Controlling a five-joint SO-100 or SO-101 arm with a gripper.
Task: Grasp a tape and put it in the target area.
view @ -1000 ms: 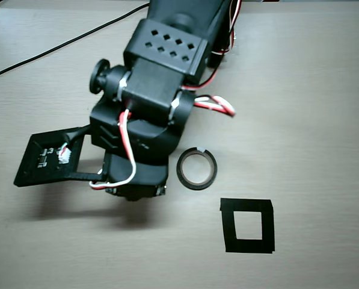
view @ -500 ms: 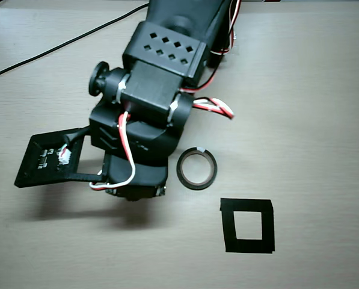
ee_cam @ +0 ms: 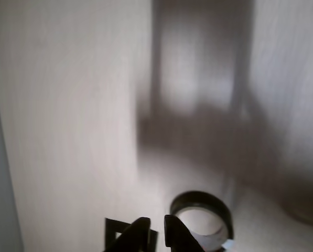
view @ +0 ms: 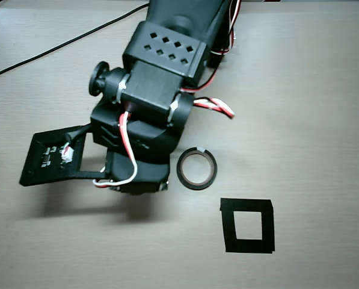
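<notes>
The tape (view: pixel 196 169) is a thin black ring with a brownish core, lying flat on the table just right of the arm in the overhead view. In the wrist view it (ee_cam: pixel 225 212) lies at the bottom edge, right of my fingertips. The target area (view: pixel 247 225), a black square outline, is apart from the ring, below and to its right in the overhead view. A corner of it (ee_cam: pixel 110 227) shows left of my fingers in the wrist view. My gripper (ee_cam: pixel 156 230) is above the table, nearly shut with only a narrow gap, and empty. The arm hides it in the overhead view.
The arm's black body (view: pixel 161 78) fills the upper middle of the overhead view. Its square camera board (view: pixel 53 158) sticks out to the left. A black cable (view: pixel 59 48) runs across the top left. The pale table shows a dark shadow (ee_cam: pixel 198 131) in the wrist view.
</notes>
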